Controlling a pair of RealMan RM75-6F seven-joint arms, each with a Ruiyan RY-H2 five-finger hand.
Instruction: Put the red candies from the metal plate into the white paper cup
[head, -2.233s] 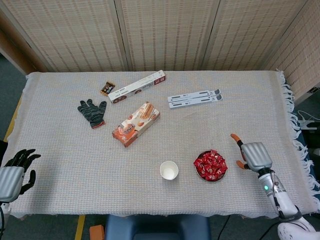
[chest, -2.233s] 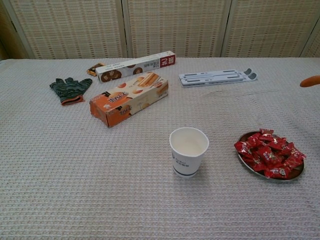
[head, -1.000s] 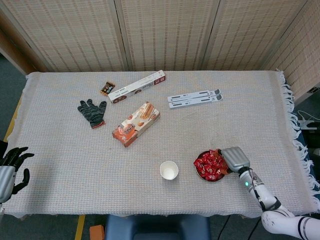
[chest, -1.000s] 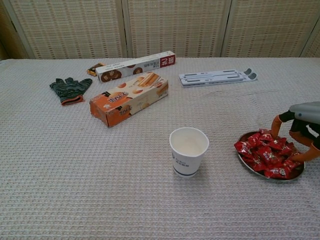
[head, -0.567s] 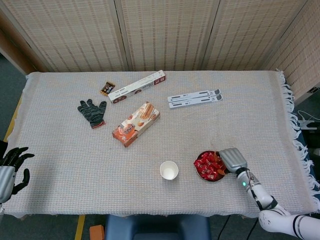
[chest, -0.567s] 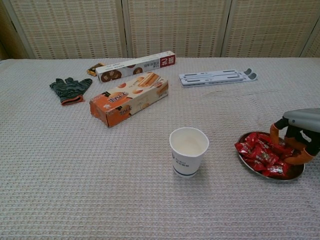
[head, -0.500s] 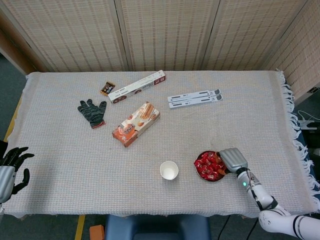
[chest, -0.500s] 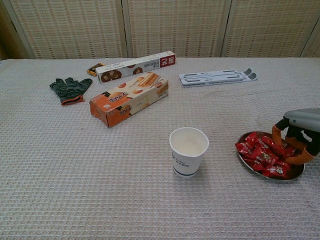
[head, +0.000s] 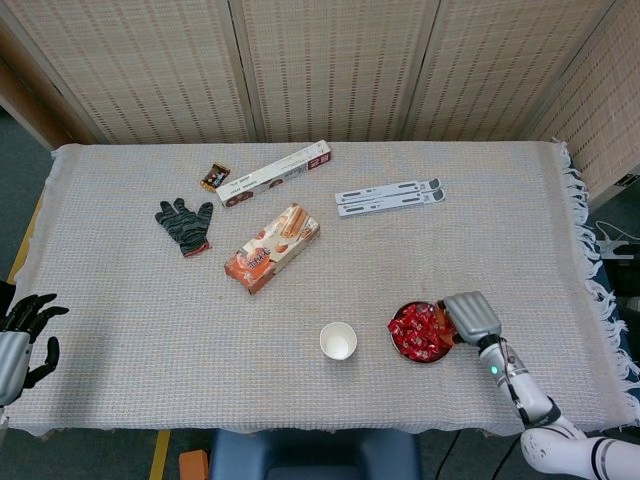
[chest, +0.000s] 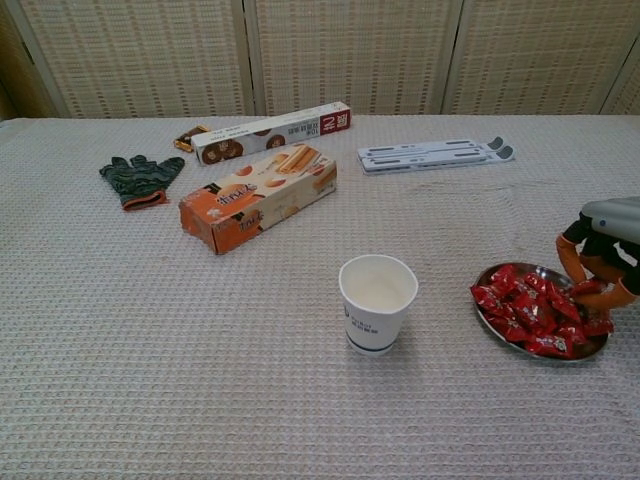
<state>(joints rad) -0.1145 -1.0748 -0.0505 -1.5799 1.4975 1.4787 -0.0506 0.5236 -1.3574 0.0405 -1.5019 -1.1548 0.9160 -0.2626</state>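
Note:
A white paper cup stands upright near the table's front edge and looks empty. To its right lies the metal plate, heaped with red candies. My right hand hovers over the plate's right rim with its orange-tipped fingers curled down. It pinches one red candy between a finger and the thumb. My left hand hangs off the table's front left corner, fingers spread and holding nothing.
Further back lie a dark glove, an orange biscuit box, a long white box, a small snack packet and a grey folded stand. The cloth's fringed edge runs well to the right of the plate.
My right hand came in from the right onto the plate, closed its fingers among the candies, then drew slightly up and right. The left hand rose a little.

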